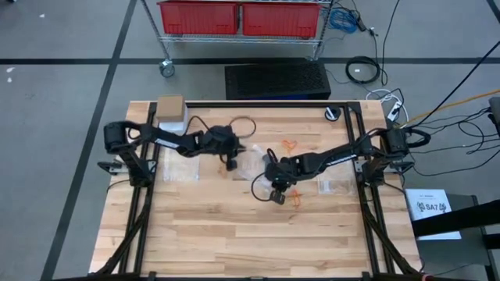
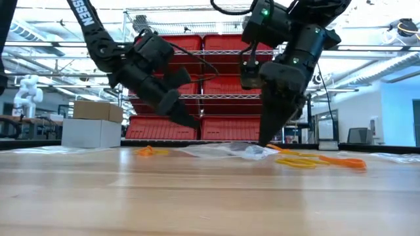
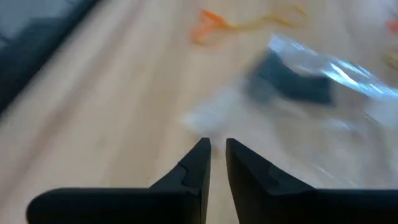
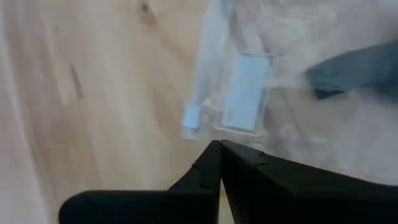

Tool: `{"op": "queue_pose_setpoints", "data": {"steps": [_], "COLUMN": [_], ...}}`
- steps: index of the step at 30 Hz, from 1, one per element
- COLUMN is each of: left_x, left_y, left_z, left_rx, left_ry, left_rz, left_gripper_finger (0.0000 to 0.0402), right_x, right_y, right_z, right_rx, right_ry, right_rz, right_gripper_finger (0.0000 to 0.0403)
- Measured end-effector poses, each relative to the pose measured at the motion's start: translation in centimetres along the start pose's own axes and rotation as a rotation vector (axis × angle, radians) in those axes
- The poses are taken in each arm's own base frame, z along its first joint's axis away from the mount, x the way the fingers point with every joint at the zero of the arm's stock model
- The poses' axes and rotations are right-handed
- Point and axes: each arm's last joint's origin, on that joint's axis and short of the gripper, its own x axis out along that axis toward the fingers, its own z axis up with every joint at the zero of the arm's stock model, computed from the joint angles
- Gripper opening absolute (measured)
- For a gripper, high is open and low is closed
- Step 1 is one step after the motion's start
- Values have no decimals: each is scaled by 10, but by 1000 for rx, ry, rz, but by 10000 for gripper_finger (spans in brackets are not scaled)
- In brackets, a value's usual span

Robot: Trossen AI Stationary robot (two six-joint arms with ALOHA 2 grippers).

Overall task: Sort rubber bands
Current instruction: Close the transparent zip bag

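Orange rubber bands lie loose on the wooden table [image 1: 234,234]: one bunch [image 1: 289,144] toward the far side, another [image 1: 298,198] nearer, beside my right gripper. The low view shows orange [image 2: 341,161] and pale yellow [image 2: 295,162] loops flat on the wood. A clear plastic bag [image 1: 251,168] lies between the arms. My left gripper [image 3: 216,146] hovers above the table just left of the bag, slanting down, a narrow gap between its fingers and nothing in it. My right gripper [image 4: 219,146] is shut, its tips at the bag's zip edge [image 4: 199,118]. My right gripper comes steeply from above, and its shut fingertips [image 2: 264,139] meet the clear bag [image 2: 252,151] near its zip edge. The bag lies on the table there. Whether any film is caught between the fingers, I cannot tell.
A cardboard-topped white box [image 1: 169,109] stands at the far left corner. More clear bags lie flat at the left [image 1: 176,168] and right [image 1: 336,186]. A black ring [image 1: 334,114] lies at the far right. The near half of the table is bare wood.
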Motion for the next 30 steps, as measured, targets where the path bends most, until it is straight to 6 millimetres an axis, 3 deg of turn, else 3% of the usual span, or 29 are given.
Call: {"op": "queue_pose_setpoints", "data": {"steps": [4, 8, 13, 22, 27, 30], "left_x": [-10, -31, -60, -100, -113, -118], "left_y": [19, 24, 13, -15, -22, -25], "left_z": [9, 17, 14, -14, -18, -12], "left_rx": [-37, -66, -115, -231, -240, -232], "left_ry": [-35, -63, -123, -202, -238, -283], "left_rz": [57, 75, 61, 24, 35, 27], "left_gripper_finger": [54, 21, 7, 4, 3, 3], "right_x": [-3, -2, 10, 40, 49, 37], "right_y": [-2, -8, -7, 12, 28, 38], "right_z": [-2, -7, -3, 4, 24, 49], "right_rx": [-31, -83, -139, -88, 34, 14], "right_ry": [-8, 36, 19, -77, -213, -324], "right_rz": [-88, -161, -121, 95, 232, 281], "right_gripper_finger": [0, 0, 0, 0, 0, 0]}}
